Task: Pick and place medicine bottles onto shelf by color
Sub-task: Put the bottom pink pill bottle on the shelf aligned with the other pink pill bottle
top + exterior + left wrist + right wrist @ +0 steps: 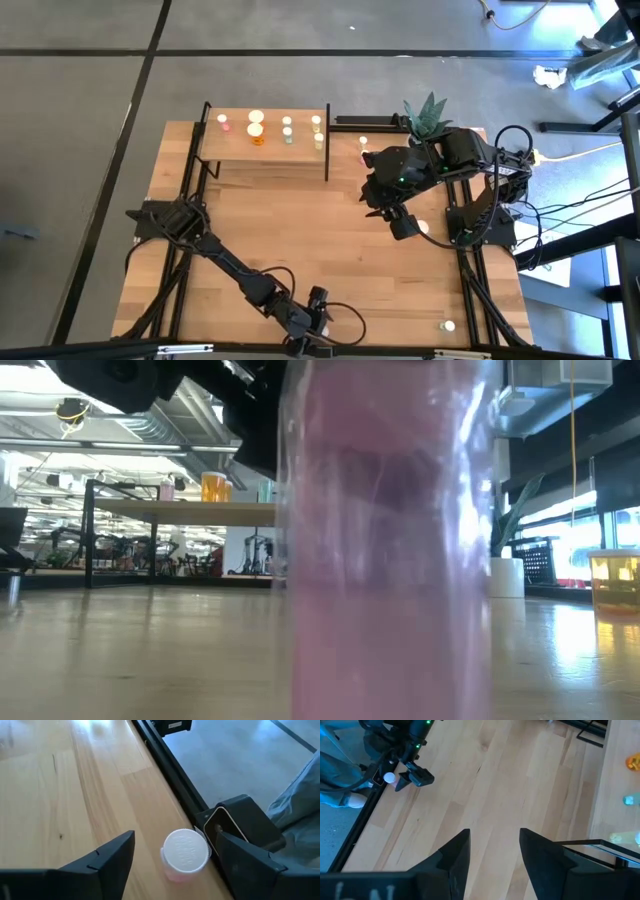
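A pink medicine bottle (185,854) with a white cap stands upright on its base at the table's near edge; it fills the low view (385,550). My left gripper (176,842) (318,318) is open, slanting down, with one finger on either side of the bottle and a gap showing at each side. My right gripper (495,837) (400,222) hangs open and empty high over the table's right half. The shelf (265,140) stands at the far left and carries several bottles, among them an orange one (256,138) and a green one (630,800).
A black rail (170,770) and a black box (240,820) run right beside the pink bottle at the table edge. Loose bottles stand at the far middle (363,142) and near right (447,325). A potted plant (430,115) stands at the far right.
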`<state>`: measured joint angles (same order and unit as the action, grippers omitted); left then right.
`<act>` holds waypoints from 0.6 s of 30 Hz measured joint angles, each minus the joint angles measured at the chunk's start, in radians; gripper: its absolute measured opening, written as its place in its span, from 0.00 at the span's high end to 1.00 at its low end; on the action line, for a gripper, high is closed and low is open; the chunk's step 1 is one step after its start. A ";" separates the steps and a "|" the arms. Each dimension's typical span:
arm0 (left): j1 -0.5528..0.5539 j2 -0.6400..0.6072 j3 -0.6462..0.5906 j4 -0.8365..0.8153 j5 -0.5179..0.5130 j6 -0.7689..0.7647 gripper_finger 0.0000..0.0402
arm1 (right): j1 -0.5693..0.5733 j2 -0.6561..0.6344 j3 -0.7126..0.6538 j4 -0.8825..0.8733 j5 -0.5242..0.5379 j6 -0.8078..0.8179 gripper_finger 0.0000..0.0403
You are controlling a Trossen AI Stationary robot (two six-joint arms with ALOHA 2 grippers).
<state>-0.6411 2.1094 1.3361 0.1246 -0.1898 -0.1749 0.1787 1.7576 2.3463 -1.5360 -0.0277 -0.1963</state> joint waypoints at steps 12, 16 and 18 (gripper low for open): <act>0.000 0.000 0.000 0.000 -0.003 -0.002 0.41 | 0.000 0.000 0.000 0.000 0.000 0.000 0.57; 0.000 0.000 0.000 0.000 -0.003 -0.002 0.45 | 0.000 0.000 0.000 0.001 0.000 0.000 0.57; 0.000 0.000 0.000 0.000 -0.003 -0.002 0.47 | 0.000 0.000 0.000 0.001 0.000 0.000 0.57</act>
<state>-0.6411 2.1094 1.3361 0.1242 -0.1932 -0.1768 0.1787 1.7576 2.3463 -1.5352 -0.0277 -0.1963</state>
